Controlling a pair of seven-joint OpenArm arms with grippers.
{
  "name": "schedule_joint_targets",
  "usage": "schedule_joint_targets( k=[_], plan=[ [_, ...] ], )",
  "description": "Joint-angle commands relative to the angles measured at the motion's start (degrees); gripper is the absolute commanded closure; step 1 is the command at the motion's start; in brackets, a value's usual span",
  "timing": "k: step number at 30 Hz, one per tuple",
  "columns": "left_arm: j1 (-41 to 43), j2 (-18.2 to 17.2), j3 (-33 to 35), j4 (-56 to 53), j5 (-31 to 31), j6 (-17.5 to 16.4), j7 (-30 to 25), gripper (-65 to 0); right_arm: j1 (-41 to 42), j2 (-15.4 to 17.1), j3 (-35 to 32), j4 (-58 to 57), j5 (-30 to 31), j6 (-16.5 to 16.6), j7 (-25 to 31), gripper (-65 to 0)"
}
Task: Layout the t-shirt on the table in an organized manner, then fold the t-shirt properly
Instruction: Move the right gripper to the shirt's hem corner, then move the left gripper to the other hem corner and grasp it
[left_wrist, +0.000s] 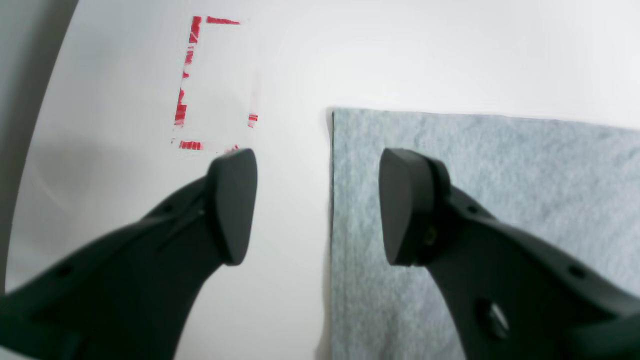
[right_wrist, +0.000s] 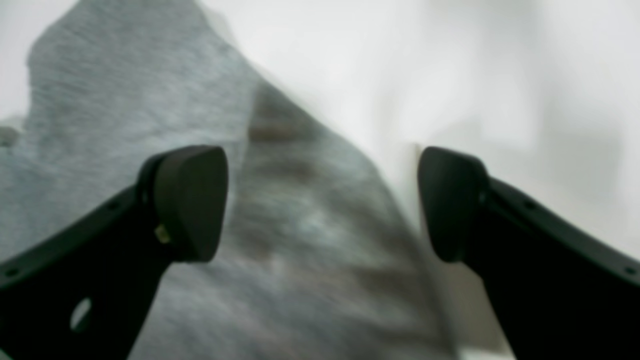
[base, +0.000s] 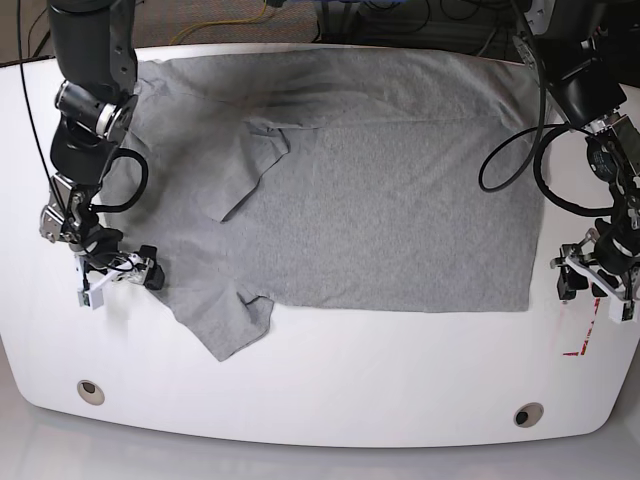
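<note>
Red tape mark (left_wrist: 200, 85) beside t-shirt (base: 380, 200) corner

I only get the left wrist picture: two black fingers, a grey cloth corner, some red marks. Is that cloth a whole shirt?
Observer: Yes, the t-shirt lies spread across the table, one sleeve folded over its chest.
Operator: Where's the other arm?
Observer: The right gripper sits at the shirt's opposite side, by the lower sleeve.
Operator: Holding it?
Observer: No, its jaws stand open over the fabric edge, like the left gripper.
</note>
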Motion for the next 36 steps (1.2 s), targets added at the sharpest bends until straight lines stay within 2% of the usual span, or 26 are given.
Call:
schedule_joint_targets(
  k=[1, 4, 7, 9, 12, 15, 17, 19, 22, 31, 36],
  plan=[
    [-1.22, -1.62, -0.15, 0.91, -0.69, 0.0, -1.61, -36.0, 1.42, 0.29, -0.04, 0.44, 0.4, 0.52, -0.59, -56.1],
    [-1.22, -1.8, -0.15, 0.74, -0.69, 0.0, -1.7, -36.0, 1.42, -0.59, -0.04, 0.44, 0.31, 0.52, -0.59, -55.6],
    [-1.39, -1.89, -0.15, -0.93, -0.69, 0.0, -1.7, -36.0, 1.42, -0.85, -0.04, 0.44, 0.31, 0.52, -0.59, -49.5],
    [-1.57, -1.89, -0.15, -2.69, -0.16, 0.0, -1.87, -36.0, 1.42, -0.94, -0.04, 0.44, 0.31, 0.52, -0.59, -42.2],
    [-1.74, -1.89, 0.11, -6.03, 2.92, 0.0, -3.81, -36.0, 1.6, -1.12, -0.04, 0.44, 0.31, 0.52, -0.5, -27.7],
    [-3.41, -1.89, 2.4, -10.08, 6.61, 0.0, -6.53, -36.0, 1.78, -1.12, -0.04, 0.44, 0.31, 0.52, -0.41, -13.6],
    [-4.47, -1.89, 4.25, -13.59, 8.63, -0.09, -8.29, -36.3, 1.78, -1.12, -0.13, 0.44, 0.31, 0.52, -0.41, -6.5],
    [-5.52, -1.89, 6.0, -17.11, 9.86, -0.09, -9.87, -36.3, 1.86, -1.21, -0.13, 0.44, 0.31, 0.52, -0.41, -4.8],
    [-7.55, -1.89, 7.32, -23.17, 10.56, -0.09, -13.04, -36.3, 1.86, -1.21, -0.13, 0.44, 0.31, 0.52, -0.41, -6.0],
    [-13.44, -1.89, 7.32, -39.17, 10.74, 0.0, -21.48, -36.4, 1.6, -1.21, -0.13, 0.44, 0.31, 0.52, -0.41, -6.0],
    [-17.04, -1.89, 7.32, -48.4, 14.08, 0.09, -27.45, -36.4, 1.6, -1.21, -0.13, 0.44, 0.31, 0.52, -0.41, -6.0]
  ],
)
